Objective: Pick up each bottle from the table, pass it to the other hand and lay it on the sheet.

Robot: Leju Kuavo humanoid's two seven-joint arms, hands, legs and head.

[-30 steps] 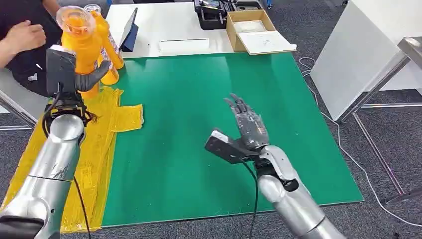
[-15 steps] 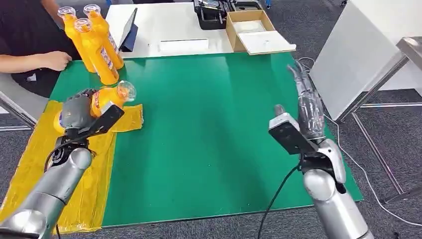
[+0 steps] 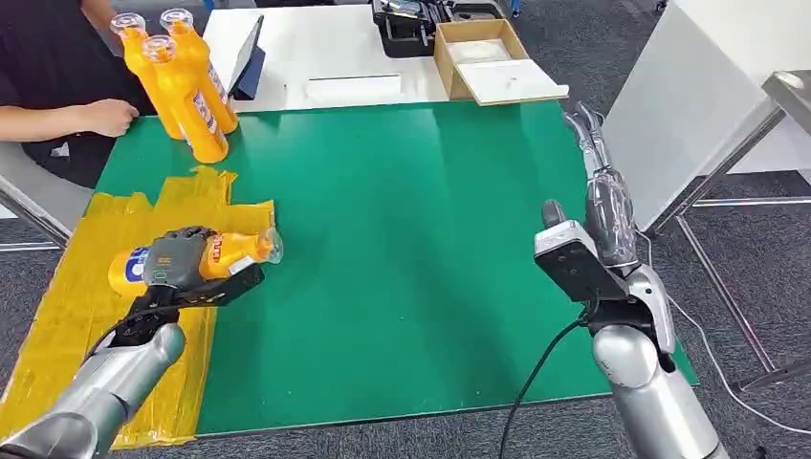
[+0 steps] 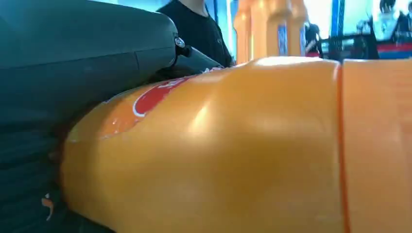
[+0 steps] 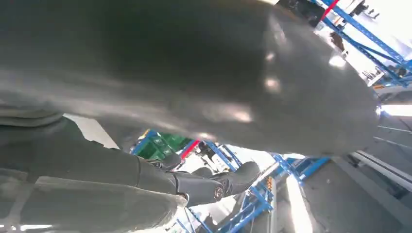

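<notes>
Left robot hand point(image 3: 177, 258) clamps the bottle point(image 3: 191, 260) sideways at eight o'clock over the sheet point(image 3: 67, 316). Lower it flat, then release. Right robot hand point(image 3: 604, 206) is empty, fingers apart.

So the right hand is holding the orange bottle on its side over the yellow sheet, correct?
Not quite: the left hand holds the orange bottle, lying on its side over the yellow sheet. The head view shows it; the right hand is raised, holding nothing.

Bright, even overhead light, soft shadows; bottle point(image 4: 218, 155) blurred and glaring close up; right wrist view backlit.
</notes>
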